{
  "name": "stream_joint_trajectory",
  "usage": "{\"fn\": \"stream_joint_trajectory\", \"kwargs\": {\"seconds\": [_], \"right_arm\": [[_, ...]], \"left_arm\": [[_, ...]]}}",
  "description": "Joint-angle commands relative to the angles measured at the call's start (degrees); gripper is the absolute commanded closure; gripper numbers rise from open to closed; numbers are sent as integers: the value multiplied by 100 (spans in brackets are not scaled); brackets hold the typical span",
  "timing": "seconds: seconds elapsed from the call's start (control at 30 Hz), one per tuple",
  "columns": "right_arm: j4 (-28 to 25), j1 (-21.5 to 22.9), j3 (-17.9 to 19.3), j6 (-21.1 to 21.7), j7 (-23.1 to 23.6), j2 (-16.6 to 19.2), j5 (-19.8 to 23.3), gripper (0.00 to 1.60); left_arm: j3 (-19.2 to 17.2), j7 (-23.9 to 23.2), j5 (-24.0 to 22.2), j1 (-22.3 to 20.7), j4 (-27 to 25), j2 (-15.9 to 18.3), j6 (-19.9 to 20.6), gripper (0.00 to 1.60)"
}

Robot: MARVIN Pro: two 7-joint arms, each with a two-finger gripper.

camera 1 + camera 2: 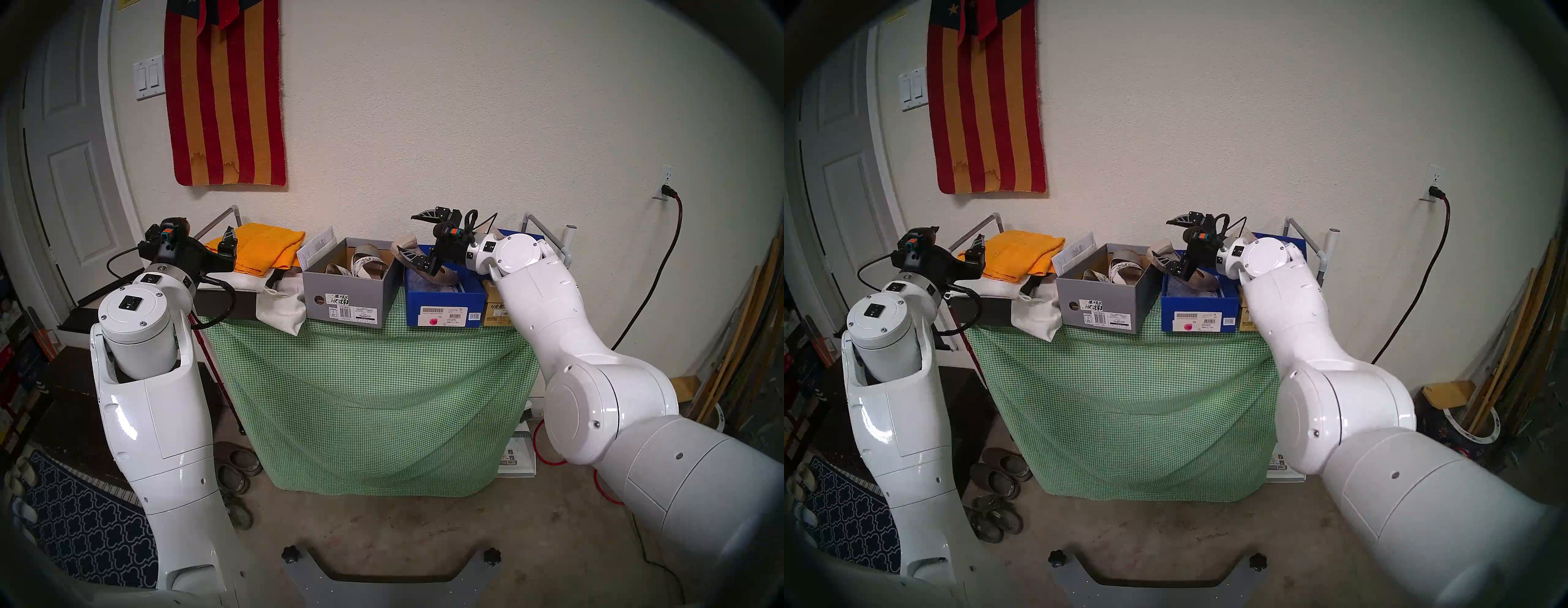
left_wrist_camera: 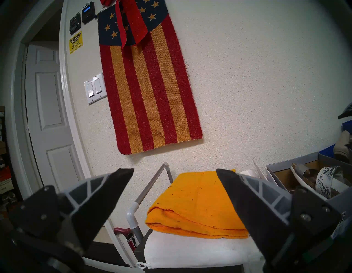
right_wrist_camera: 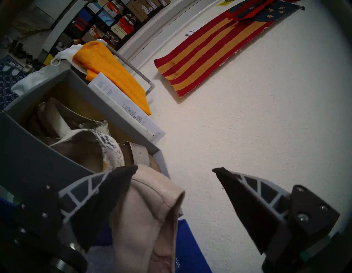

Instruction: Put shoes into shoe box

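Two white-soled sandals [image 1: 367,265] with silver and snakeskin-print straps lie in the open grey shoe box [image 1: 339,293], also seen in the right wrist view as sandals [image 3: 106,146] inside the grey box [image 3: 38,152]. To its right is a blue shoe box [image 1: 445,303]. A beige flat leans over its left rim. My right gripper [image 1: 418,237] hangs open over that rim; the flat [image 3: 148,209] rests against one finger, not clamped. My left gripper [image 1: 227,244] is open and empty at the table's left.
A folded yellow cloth [image 1: 267,250] and a white bag [image 1: 284,305] lie left of the grey box. A tan box [image 1: 496,314] stands right of the blue one. A green checked cloth [image 1: 369,382] drapes the table. Dark clogs [image 1: 237,467] sit on the floor.
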Motion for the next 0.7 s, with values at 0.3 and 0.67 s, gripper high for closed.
{"fn": "stream_joint_trajectory", "kwargs": {"seconds": [0.3, 0.67], "right_arm": [[-532, -328, -11, 91, 98, -47, -91, 160], [-1449, -711, -22, 597, 376, 200, -376, 160]], "left_arm": [[-13, -12, 16, -1, -50, -13, -8, 0], [-22, -27, 32, -9, -48, -27, -14, 0]]}}
